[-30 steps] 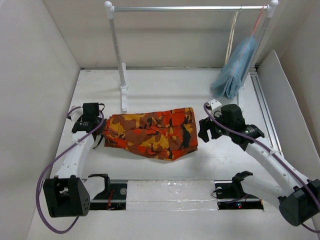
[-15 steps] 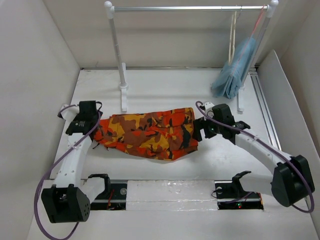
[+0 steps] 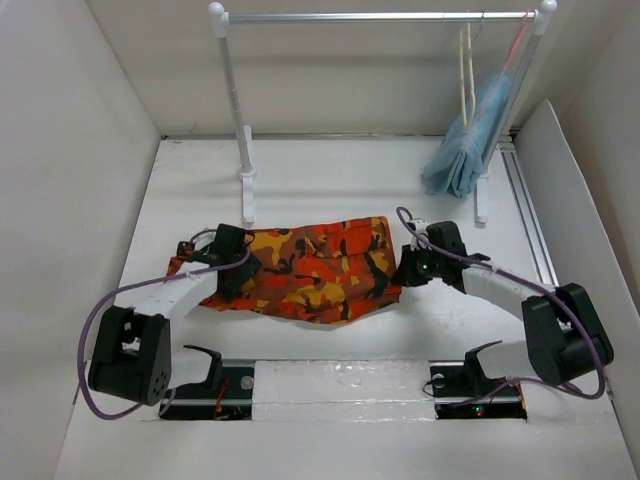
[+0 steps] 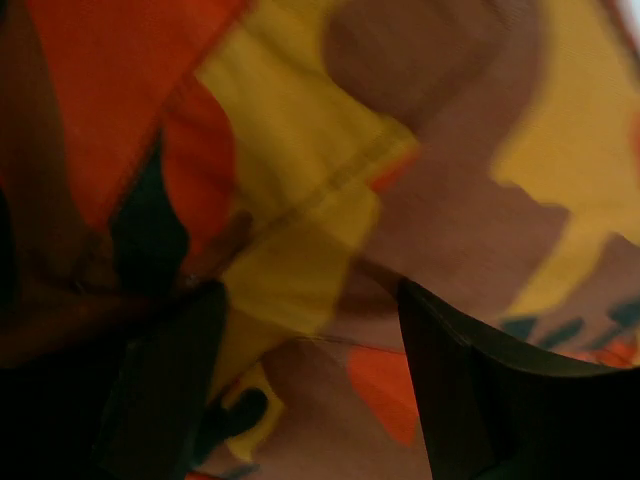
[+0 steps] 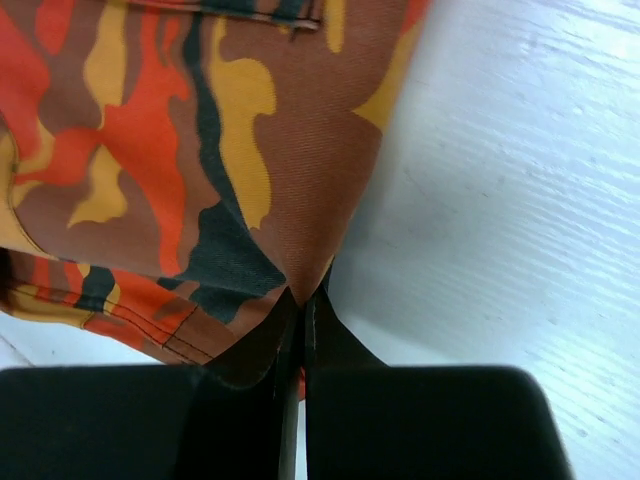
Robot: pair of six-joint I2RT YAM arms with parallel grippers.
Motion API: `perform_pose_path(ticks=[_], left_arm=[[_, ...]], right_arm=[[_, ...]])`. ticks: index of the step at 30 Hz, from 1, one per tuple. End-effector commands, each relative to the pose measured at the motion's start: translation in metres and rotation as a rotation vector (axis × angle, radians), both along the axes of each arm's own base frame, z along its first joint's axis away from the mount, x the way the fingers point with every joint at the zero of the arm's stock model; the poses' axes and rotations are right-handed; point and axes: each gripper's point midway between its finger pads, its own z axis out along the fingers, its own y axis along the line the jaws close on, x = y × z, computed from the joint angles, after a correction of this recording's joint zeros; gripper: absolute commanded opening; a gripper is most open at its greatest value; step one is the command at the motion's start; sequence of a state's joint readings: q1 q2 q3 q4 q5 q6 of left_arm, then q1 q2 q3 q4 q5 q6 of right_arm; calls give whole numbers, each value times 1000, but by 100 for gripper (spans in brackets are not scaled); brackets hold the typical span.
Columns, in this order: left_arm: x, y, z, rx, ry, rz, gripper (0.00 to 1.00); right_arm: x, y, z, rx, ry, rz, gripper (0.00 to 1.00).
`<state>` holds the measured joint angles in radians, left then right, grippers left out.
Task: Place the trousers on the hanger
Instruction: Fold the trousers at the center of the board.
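Observation:
The camouflage trousers (image 3: pixel 310 265) lie folded flat on the white table, in the middle of the top view. My left gripper (image 3: pixel 236 268) is pressed down on their left end. In the left wrist view its jaws (image 4: pixel 310 290) stand apart, with the cloth (image 4: pixel 450 200) filling the gap between them. My right gripper (image 3: pixel 406 272) is at their right edge. In the right wrist view it (image 5: pixel 305 296) is shut, pinching the edge of the trousers (image 5: pixel 200 150). The cream hanger (image 3: pixel 465 70) hangs from the rail (image 3: pixel 370 16) at the back right.
A light blue garment (image 3: pixel 467 140) hangs on a pinkish-red hanger (image 3: pixel 517 40) just right of the cream one. The rail's left post (image 3: pixel 240 120) stands behind the trousers. White walls close in both sides, and a metal track (image 3: pixel 525 215) runs along the right.
My left arm swung right onto the trousers' left end and its jaws opened. My right gripper moved left to the trousers' right edge and shut on it.

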<state>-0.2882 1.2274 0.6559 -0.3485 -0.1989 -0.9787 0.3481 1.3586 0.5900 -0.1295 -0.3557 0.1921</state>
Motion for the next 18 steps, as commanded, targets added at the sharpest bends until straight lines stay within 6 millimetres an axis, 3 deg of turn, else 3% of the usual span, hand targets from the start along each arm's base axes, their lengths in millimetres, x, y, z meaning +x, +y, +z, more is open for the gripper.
perform_pose_path(ticks=[1, 5, 9, 10, 11, 12, 13, 14, 16, 17, 18], left_arm=[[-6, 9, -11, -69, 8, 81, 67], [-15, 30, -21, -46, -27, 139, 66], [-1, 37, -18, -38, -128, 114, 66], [4, 31, -12, -56, -143, 84, 66], [20, 26, 8, -70, -190, 58, 66], [25, 23, 16, -63, -200, 16, 66], [33, 18, 31, -78, -224, -13, 65], [50, 8, 62, -85, -291, -51, 58], [60, -3, 93, -56, -343, -132, 49], [74, -18, 137, -60, -424, -203, 22], [74, -18, 137, -60, -425, -204, 21]], right_arm=[[1, -19, -3, -2, -24, -45, 0], [-1, -38, -7, -17, -25, -80, 0], [-5, -43, -6, -20, -10, -77, 0], [-4, -43, -3, -19, -15, -68, 8], [1, -42, 7, -21, -40, -53, 23], [-3, -42, 11, -28, -25, -39, 53], [-2, -41, 20, -24, -34, -24, 64], [0, -41, 36, -30, -78, 1, 78], [3, -38, 75, -31, -113, 28, 83], [10, -31, 139, -29, -251, 97, 83], [10, -31, 140, -29, -252, 97, 83]])
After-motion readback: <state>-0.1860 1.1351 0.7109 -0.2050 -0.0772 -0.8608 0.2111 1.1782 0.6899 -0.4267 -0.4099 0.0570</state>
